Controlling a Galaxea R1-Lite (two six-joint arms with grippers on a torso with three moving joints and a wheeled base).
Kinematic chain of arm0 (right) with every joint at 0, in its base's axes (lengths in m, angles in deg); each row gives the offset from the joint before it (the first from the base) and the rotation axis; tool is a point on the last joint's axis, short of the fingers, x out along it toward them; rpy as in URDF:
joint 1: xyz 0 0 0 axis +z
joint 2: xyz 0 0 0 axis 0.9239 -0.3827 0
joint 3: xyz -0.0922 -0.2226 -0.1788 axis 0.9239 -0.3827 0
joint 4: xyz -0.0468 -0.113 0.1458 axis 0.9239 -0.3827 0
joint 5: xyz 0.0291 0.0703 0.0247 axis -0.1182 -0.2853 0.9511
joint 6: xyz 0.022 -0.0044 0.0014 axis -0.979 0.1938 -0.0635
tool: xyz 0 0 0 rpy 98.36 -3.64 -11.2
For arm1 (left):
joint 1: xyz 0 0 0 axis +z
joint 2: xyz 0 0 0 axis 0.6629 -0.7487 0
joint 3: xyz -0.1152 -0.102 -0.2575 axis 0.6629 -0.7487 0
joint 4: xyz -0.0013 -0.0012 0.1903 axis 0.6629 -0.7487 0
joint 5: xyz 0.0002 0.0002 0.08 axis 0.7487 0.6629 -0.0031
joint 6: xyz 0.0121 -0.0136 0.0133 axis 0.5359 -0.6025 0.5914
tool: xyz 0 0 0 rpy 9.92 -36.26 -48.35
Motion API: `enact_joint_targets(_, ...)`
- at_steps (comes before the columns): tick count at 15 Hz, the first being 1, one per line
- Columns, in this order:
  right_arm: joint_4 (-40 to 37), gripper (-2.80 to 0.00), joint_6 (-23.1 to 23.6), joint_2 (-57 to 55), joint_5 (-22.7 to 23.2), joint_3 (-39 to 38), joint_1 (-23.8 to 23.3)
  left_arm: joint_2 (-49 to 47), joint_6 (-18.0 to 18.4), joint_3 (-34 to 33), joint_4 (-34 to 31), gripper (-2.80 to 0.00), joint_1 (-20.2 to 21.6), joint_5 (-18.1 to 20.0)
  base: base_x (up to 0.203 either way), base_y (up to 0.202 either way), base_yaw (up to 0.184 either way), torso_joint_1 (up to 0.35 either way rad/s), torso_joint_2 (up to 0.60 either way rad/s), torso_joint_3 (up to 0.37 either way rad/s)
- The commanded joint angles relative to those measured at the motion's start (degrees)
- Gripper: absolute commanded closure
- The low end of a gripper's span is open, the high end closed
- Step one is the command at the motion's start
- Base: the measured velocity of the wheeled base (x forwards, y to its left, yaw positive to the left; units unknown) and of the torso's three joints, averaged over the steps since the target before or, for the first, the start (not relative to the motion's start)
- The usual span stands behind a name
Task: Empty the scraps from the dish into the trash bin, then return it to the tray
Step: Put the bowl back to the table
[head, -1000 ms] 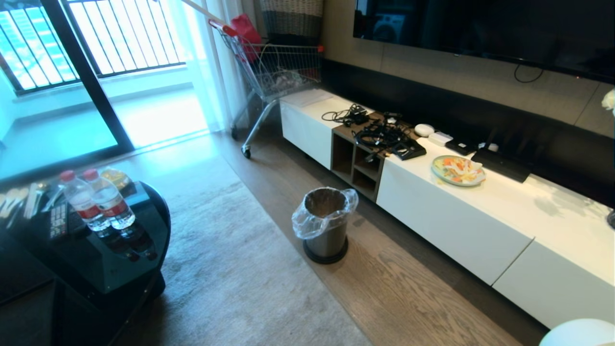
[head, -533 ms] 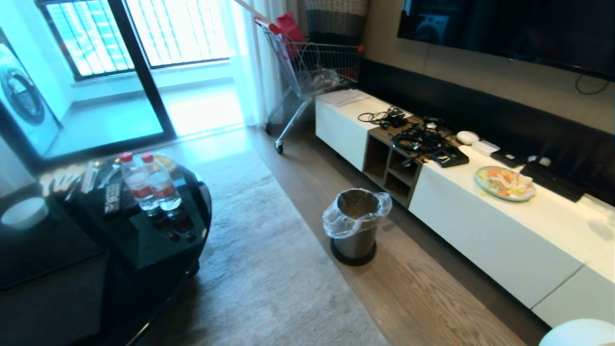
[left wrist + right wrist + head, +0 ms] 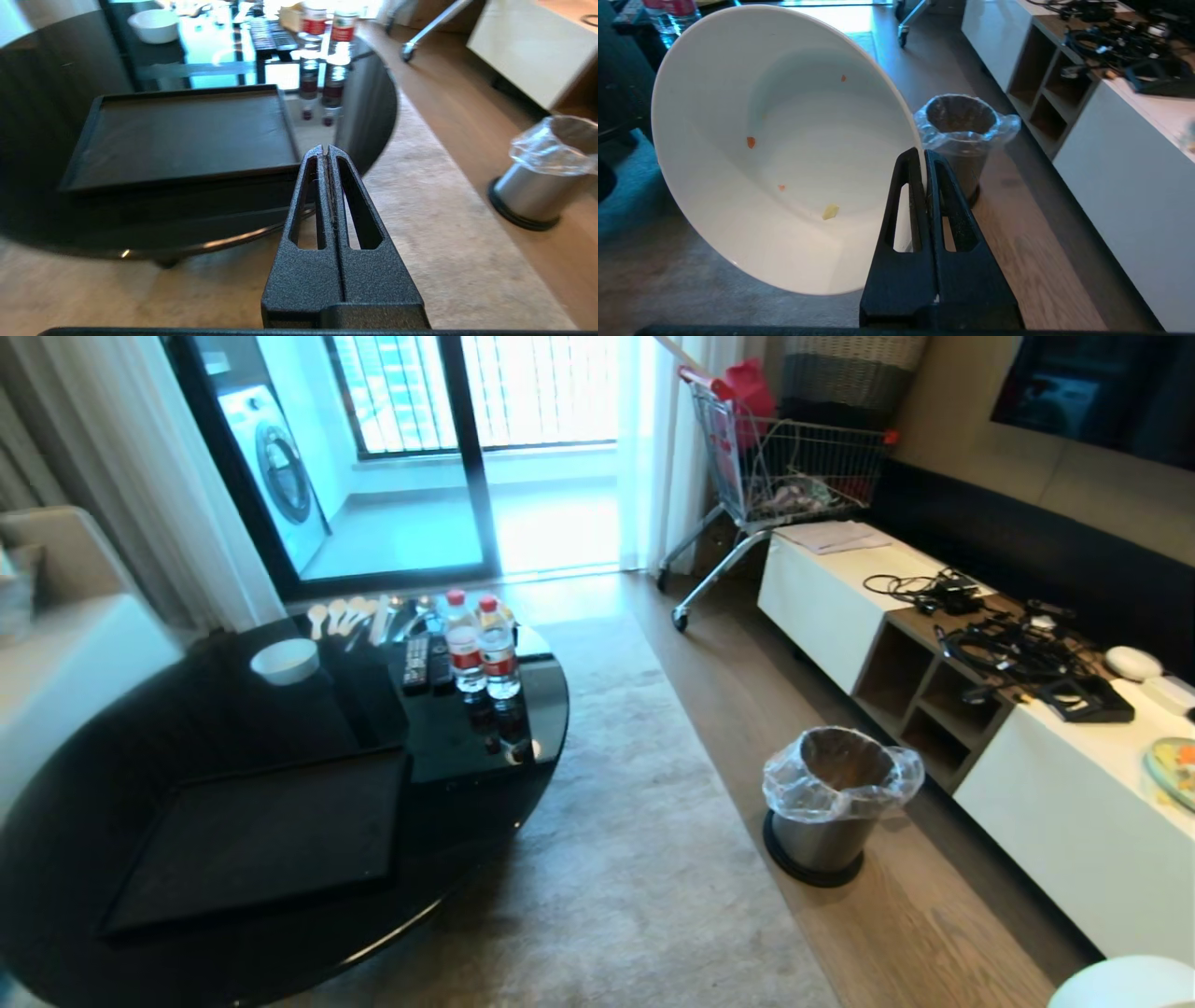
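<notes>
Living room has swung right; tray (image 3: pixel 261 835) now lower left; we return the near-empty dish (image 3: pixel 775 149), clamped by right gripper (image 3: pixel 924 156).

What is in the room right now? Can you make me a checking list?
Surface: round black table, glossy.
Job's things: white dish pinched at its rim, only tiny scraps left inside; black tray empty on the table; trash bin on the floor.
Clutter: two water bottles, small white bowl, remotes, spoons.
Grippers: right gripper shut on the dish; left gripper shut, empty.
Cables: tangle on the cabinet.
Surroundings: shopping cart, rug, washing machine.
</notes>
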Motion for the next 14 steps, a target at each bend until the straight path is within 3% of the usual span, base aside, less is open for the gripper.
enact_joint_targets(1,0.0,0.00,0.1,-0.1,0.0,0.0,0.0,0.0,0.0,0.0,0.0,0.00,0.0,0.0,0.000,-0.011,0.167,0.003,0.00,0.003)
enact_joint_targets(14,0.1,0.00,0.2,-0.1,0.1,0.0,0.0,0.0,0.0,0.0,0.0,0.00,0.0,0.0,-0.001,-0.011,0.170,0.002,0.00,0.005)
